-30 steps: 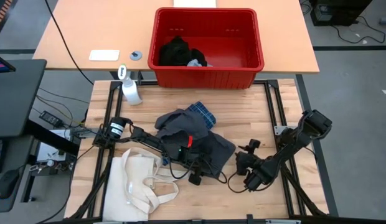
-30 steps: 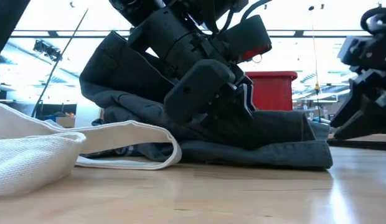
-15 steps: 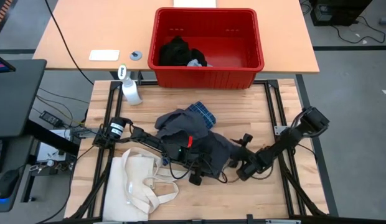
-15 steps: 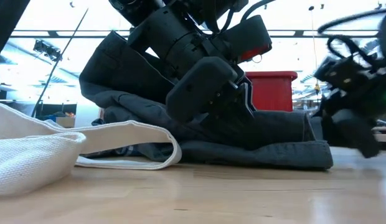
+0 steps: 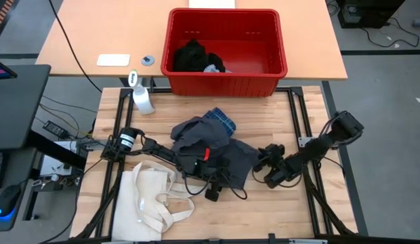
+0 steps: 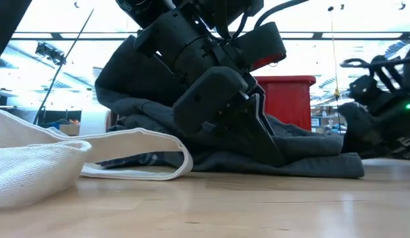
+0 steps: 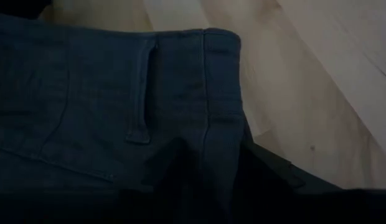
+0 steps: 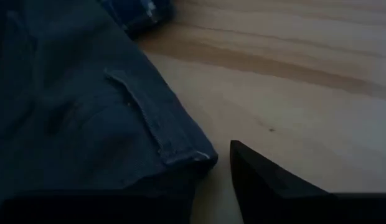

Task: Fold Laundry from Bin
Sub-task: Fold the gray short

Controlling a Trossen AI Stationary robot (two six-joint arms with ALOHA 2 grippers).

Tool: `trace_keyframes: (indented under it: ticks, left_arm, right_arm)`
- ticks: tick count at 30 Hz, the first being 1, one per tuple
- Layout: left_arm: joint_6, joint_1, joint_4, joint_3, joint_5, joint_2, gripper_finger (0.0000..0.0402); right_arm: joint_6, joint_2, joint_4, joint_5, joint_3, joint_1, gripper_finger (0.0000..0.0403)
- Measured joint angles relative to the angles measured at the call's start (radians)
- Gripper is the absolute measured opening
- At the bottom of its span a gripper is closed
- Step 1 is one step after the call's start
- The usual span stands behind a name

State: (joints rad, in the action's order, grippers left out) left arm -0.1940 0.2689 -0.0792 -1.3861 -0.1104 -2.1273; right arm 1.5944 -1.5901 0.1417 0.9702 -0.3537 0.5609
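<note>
— What is seen of the laundry on the table?
— A dark grey garment (image 5: 217,152), with belt loops and stitched seams, is spread rumpled at the middle of the wooden table. A blue plaid shirt (image 5: 219,123) is partly covered by it, on the side toward the bin.

— And the bin?
— The red bin (image 5: 227,51), a rectangular tub with a thick rim, is set upright on the far table. A black piece (image 5: 191,55) and a small light grey piece (image 5: 211,68) are bunched inside it, near its left front corner.
</note>
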Motion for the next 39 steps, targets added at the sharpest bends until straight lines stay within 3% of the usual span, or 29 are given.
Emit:
trace_keyframes:
  ticks: [5, 13, 19, 22, 26, 31, 33, 35, 37, 39]
  left_arm:
    - [-0.001, 0.003, 0.018, 0.000, 0.001, 0.000, 0.0161]
    - [-0.052, 0.057, 0.052, -0.018, 0.003, 0.071, 0.0163]
    - [-0.081, 0.083, -0.014, -0.023, -0.011, 0.078, 0.0201]
    - [-0.105, 0.087, -0.100, -0.044, -0.094, 0.127, 0.0215]
    - [-0.109, 0.038, -0.177, -0.050, -0.161, 0.208, 0.0215]
    - [-0.084, -0.090, -0.332, -0.048, -0.165, 0.231, 0.0204]
    - [-0.060, -0.148, -0.389, -0.047, -0.138, 0.230, 0.0200]
    - [-0.027, -0.196, -0.393, -0.047, -0.049, 0.216, 0.0197]
    - [-0.012, -0.219, -0.393, -0.045, 0.043, 0.212, 0.0195]
    - [-0.014, -0.212, -0.343, -0.046, 0.067, 0.211, 0.0192]
  right_arm:
    - [-0.034, 0.075, 0.040, -0.047, 0.016, 0.007, 0.0107]
    - [-0.220, 0.211, 0.074, -0.157, 0.016, -0.021, 0.0106]
    - [-0.427, 0.270, 0.109, -0.278, 0.016, -0.067, 0.0118]
    - [-0.484, 0.293, 0.122, -0.342, 0.003, -0.072, 0.0135]
    - [-0.467, 0.310, 0.212, -0.421, -0.062, -0.070, 0.0160]
    - [-0.324, 0.308, 0.475, -0.542, -0.209, -0.061, 0.0168]
    - [-0.307, 0.298, 0.559, -0.544, -0.275, -0.046, 0.0167]
    - [-0.330, 0.289, 0.589, -0.511, -0.336, -0.022, 0.0167]
    - [-0.412, 0.276, 0.565, -0.406, -0.384, 0.004, 0.0167]
    - [-0.515, 0.257, 0.484, -0.265, -0.401, 0.024, 0.0167]
